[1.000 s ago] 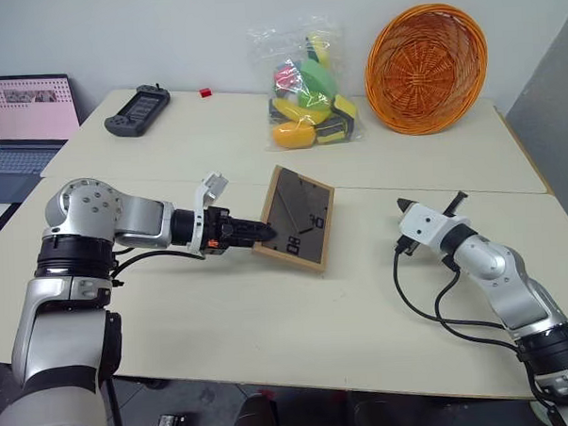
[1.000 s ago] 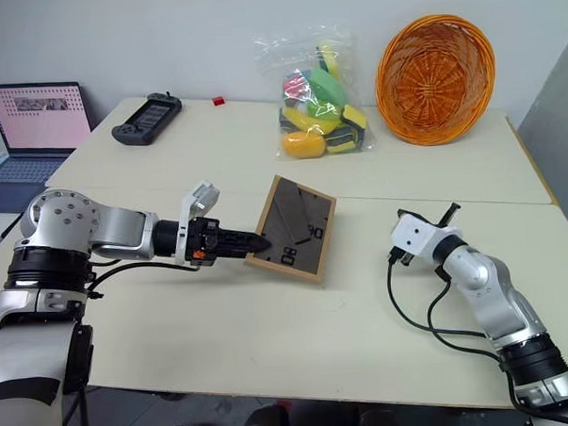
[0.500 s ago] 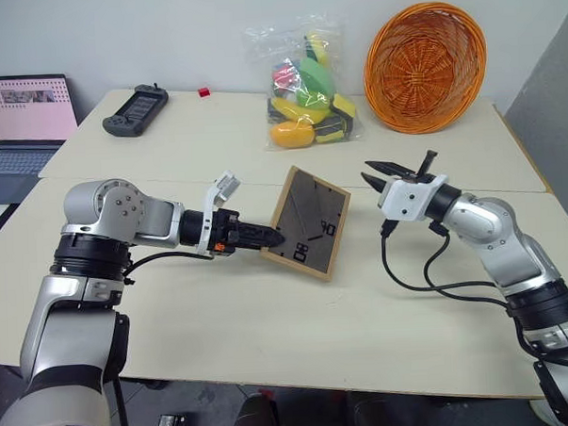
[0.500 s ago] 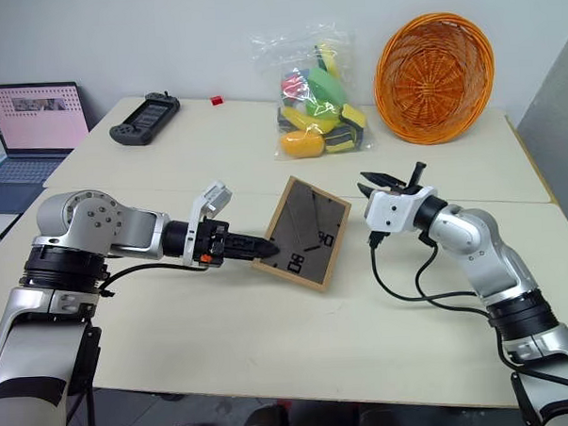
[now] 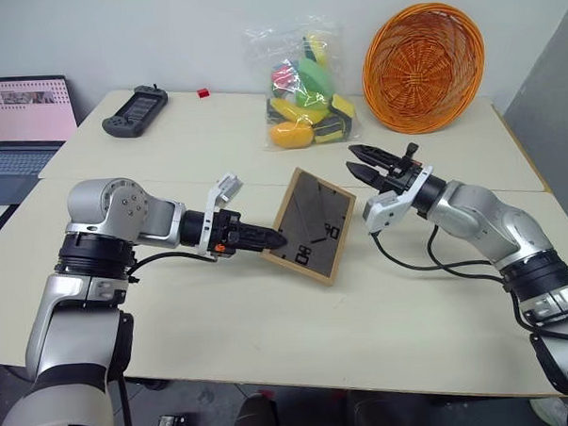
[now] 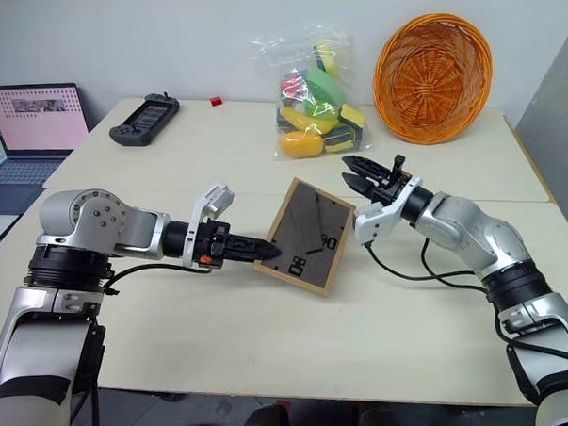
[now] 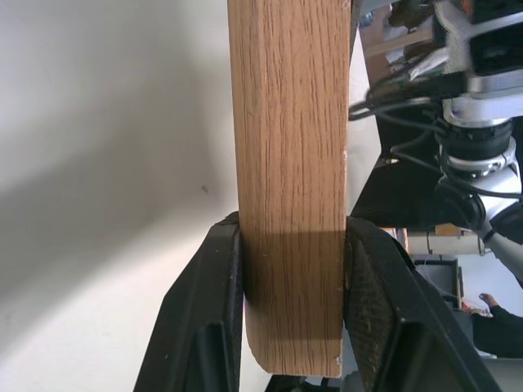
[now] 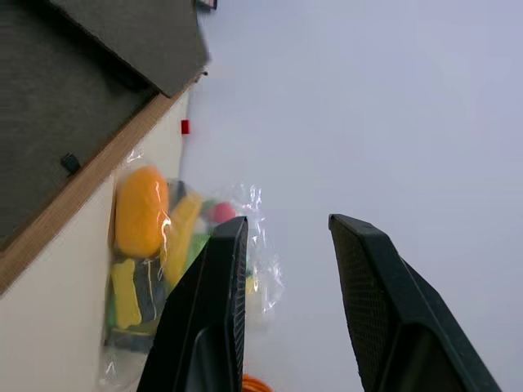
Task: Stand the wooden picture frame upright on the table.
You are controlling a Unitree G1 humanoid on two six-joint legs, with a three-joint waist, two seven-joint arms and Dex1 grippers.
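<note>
Here the left gripper (image 5: 274, 239) pinches the wooden picture frame (image 5: 315, 225) by its left edge, one black finger (image 7: 204, 310) pressed against each face of the light-wood moulding. The frame sits tilted up over the middle of the surface (image 5: 299, 335), closer to its far edge than its near one, dark back board with black markings turned toward me. Its lower corner is down near the surface, though I cannot tell whether it touches.

The right gripper (image 5: 365, 166) hovers just beside the frame's upper right corner, apart from it, holding nothing. Its two fingers (image 8: 211, 318) stand spread with a clear gap between them, aimed toward the far side.

Beyond the seam, the farther table (image 5: 214, 131) carries a clear bag of coloured items (image 5: 307, 85), an orange wicker basket (image 5: 426, 56) tipped on its side against the wall, a dark handheld controller (image 5: 135, 110) and a small red piece (image 5: 204, 91). A laptop (image 5: 21, 121) stands open off the left side.
</note>
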